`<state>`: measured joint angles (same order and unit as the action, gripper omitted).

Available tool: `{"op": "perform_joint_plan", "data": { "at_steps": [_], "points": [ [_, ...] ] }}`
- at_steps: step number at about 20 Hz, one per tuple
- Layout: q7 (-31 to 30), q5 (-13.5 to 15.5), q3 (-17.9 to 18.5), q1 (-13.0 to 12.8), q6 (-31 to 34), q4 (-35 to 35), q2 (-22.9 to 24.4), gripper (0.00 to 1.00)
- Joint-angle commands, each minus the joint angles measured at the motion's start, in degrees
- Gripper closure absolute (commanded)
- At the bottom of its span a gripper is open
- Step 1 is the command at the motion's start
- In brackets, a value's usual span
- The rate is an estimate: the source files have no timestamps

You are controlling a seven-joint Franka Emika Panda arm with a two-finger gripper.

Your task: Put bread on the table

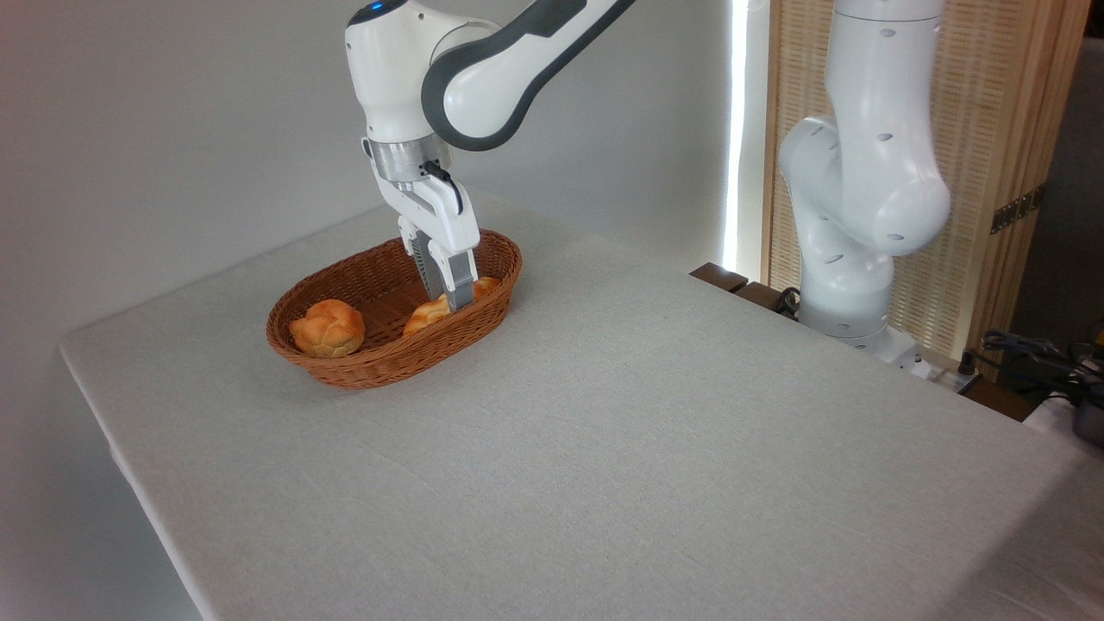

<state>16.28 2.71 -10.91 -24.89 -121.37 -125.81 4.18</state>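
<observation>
The bread (420, 317), a pale golden braided loaf with orange-brown edges, lies in the right half of the brown wicker basket (390, 371). My gripper (445, 298) reaches down into the basket with its fingers apart. They straddle the middle of the loaf, and the near grey finger (461, 285) hides part of it. I cannot tell whether the pads touch the loaf. The table (621, 431) is covered with a light grey-beige cloth and spreads out in front of and to the right of the basket.
A small round knotted bun (328, 328) sits in the left end of the basket. The arm's white base column (862, 198) stands at the table's far right edge, with cables and dark objects (1044, 354) beside it. A wall runs behind the table.
</observation>
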Motion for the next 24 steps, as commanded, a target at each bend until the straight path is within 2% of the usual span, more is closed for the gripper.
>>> {"op": "perform_joint_plan", "data": {
  "at_steps": [1,4,7,15,18,19,22,24],
  "points": [
    [-0.29,-0.42,0.8,-0.07,2.09,0.56,0.74,0.64],
    [0.24,-0.51,0.98,0.2,5.95,3.2,0.83,0.64],
    [2.96,-0.42,3.43,0.2,11.76,6.54,0.83,0.64],
    [3.14,0.8,4.4,0.28,12.3,8.39,0.83,0.64],
    [3.05,5.1,7.82,0.28,12.39,10.58,0.83,0.64],
    [3.14,5.72,8.88,0.28,12.3,11.37,0.83,0.64],
    [4.01,5.47,11.68,0.28,12.39,13.14,0.92,0.59],
    [8.65,5.2,14.94,0.28,12.39,13.05,1.1,0.59]
  ]
}}
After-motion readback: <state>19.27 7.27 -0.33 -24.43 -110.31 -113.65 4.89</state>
